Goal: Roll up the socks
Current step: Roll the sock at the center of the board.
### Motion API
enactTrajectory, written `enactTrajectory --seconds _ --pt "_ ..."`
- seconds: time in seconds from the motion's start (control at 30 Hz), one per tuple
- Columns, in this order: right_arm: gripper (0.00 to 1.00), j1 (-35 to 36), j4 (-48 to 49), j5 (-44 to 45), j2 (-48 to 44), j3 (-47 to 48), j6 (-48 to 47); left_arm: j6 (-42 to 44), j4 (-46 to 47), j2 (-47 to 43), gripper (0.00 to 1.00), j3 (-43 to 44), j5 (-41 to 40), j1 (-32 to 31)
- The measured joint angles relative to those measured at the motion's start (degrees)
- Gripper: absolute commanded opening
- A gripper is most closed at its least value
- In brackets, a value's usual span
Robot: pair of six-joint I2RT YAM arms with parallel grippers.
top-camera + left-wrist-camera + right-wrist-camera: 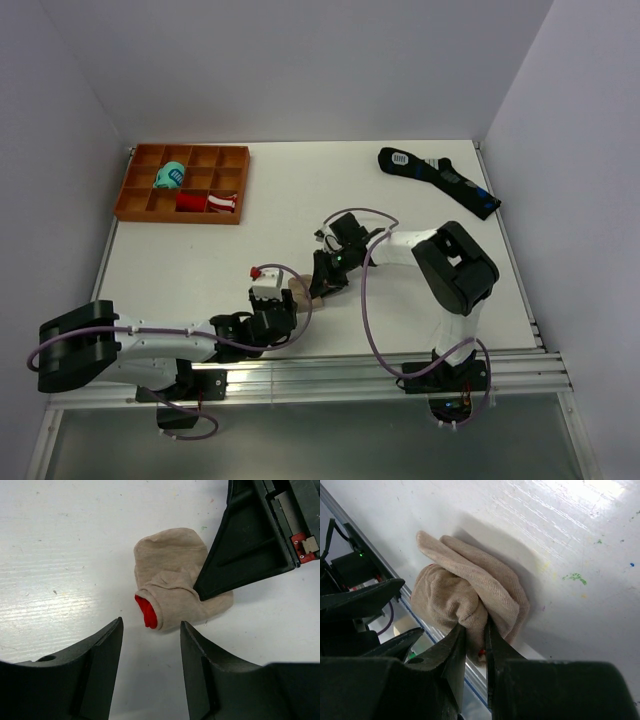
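The socks, a beige roll, lie near the desk's front edge, the right pincer clenched on a fold, the left pincer released just beside. An orange tray and a black sock sit well apart.

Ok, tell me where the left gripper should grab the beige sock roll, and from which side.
Probably the folded lip around the red end of the sock roll, approached from the side where the left gripper sits. That lip faces its open jaws and looks like the thick free edge, while the right gripper pinches the opposite side.
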Motion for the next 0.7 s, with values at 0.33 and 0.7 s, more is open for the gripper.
enactTrajectory --seconds 0.33,0.7 --pt "0.13 -0.81 -1.4 -1.18 0.44 0.33 -1.16 2.01 5.27 0.11 0.55 -1.81 4.96 4.39" --pt "0.13 -1.16 -2.23 -1.55 0.48 0.44 -2.12 4.61 16.7 2.29 0.54 -5.46 15.28 10.36"
